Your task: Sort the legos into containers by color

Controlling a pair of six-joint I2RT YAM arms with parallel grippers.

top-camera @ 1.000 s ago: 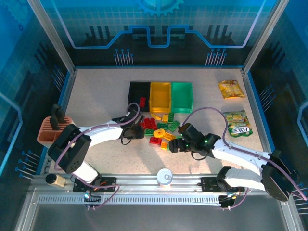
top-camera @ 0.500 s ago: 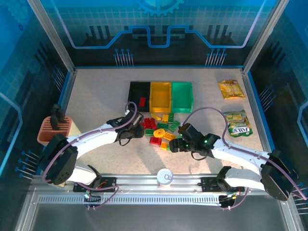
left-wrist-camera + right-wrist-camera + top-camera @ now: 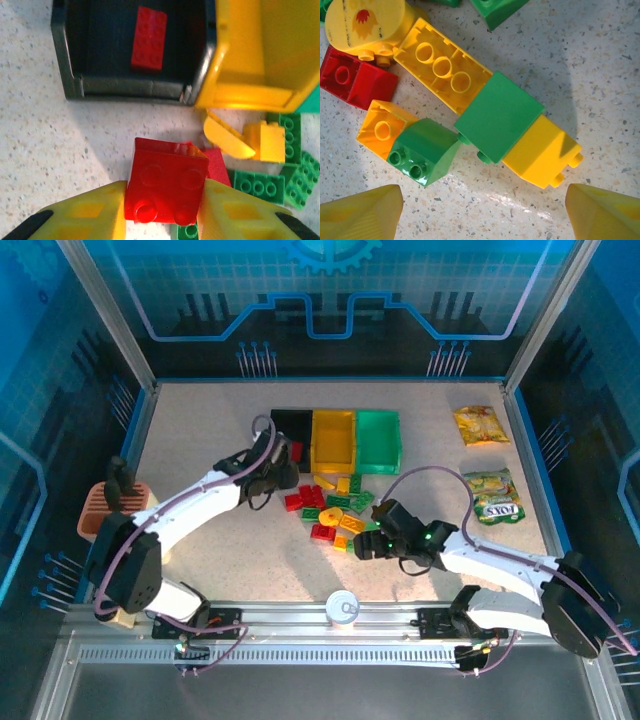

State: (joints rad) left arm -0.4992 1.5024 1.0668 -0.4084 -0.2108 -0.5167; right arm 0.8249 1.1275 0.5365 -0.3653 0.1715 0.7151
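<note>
On the speckled tabletop point(image 3: 40, 150), left jaws clamp a red brick point(image 3: 167, 187) just short of the black bin point(image 3: 125, 87); lift it clear over the near wall before releasing; right jaws gape empty

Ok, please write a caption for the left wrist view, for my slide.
Left pincer shut on a red lego, near the black bin holding one red brick.
</note>
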